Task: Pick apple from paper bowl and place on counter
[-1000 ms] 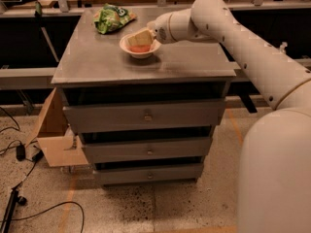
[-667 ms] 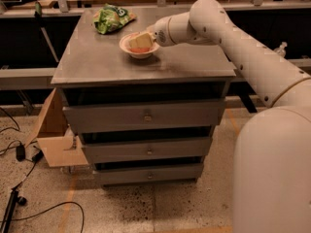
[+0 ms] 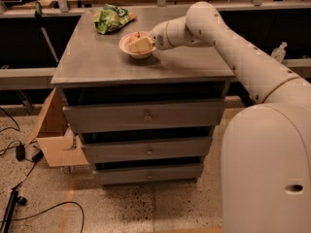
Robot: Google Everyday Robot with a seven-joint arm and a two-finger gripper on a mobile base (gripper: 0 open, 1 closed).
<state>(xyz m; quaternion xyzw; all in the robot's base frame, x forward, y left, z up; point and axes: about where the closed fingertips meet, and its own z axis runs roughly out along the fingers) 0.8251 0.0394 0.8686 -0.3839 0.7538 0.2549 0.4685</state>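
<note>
Camera view shows end effector (image 3: 141, 44) at paper bowl (image 3: 136, 54), well inside counter (image 3: 97, 63) edges.

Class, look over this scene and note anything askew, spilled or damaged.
Nothing spilled or broken. The gripper is in the paper bowl at the apple, on the counter. The open cardboard box beside the cabinet and the loose cables on the floor look untidy.

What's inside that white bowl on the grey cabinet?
An apple sits in the paper bowl; only its reddish top shows. The gripper, down in the bowl, covers the rest of the apple and the bowl's floor.
</note>
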